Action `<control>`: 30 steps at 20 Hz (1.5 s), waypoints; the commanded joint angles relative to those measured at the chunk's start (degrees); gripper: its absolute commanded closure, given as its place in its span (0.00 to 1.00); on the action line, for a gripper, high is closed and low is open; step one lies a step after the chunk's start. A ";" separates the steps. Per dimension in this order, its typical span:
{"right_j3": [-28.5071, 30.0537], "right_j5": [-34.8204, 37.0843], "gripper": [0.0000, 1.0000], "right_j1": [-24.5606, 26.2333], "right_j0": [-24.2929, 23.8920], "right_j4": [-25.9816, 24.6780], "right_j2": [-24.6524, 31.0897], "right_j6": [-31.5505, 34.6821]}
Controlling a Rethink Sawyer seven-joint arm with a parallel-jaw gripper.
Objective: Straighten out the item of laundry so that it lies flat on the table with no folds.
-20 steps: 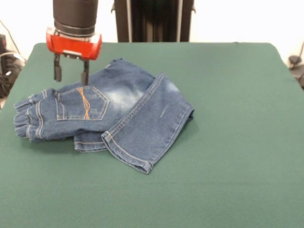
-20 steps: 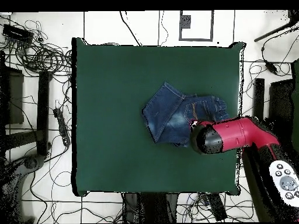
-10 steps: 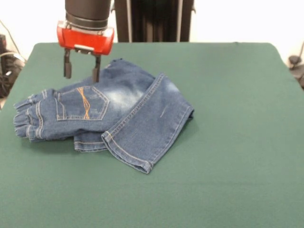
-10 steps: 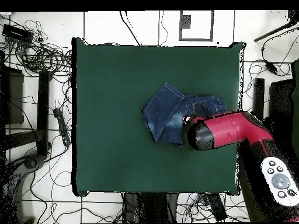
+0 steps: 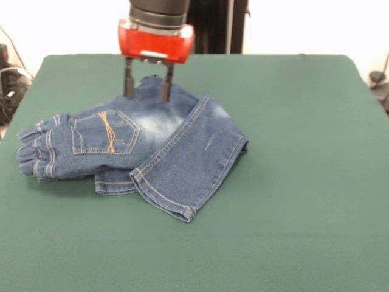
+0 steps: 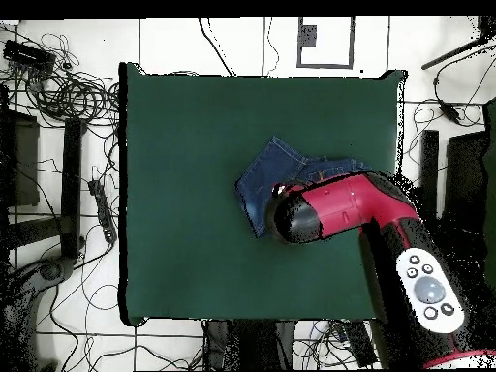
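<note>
Denim jeans (image 5: 152, 149) lie folded on the green table (image 5: 292, 201), one leg crossing over; the gripper (image 5: 146, 88) hovers above them, fingers (image 5: 128, 82) spread, holding nothing.

I am seeing the gripper (image 5: 146, 86) hanging open over the folded jeans (image 5: 137, 149), one leg lying doubled across the green table (image 5: 292, 182).
</note>
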 commanded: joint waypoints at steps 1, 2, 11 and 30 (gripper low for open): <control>5.25 6.57 0.00 0.93 4.02 3.13 0.66 -6.33; 5.32 6.51 0.00 0.88 4.19 3.20 0.36 -6.24; 6.45 -3.68 0.00 6.16 2.56 -2.95 -2.80 -4.05; 3.48 -2.50 0.00 10.40 4.68 -5.48 -4.82 -6.18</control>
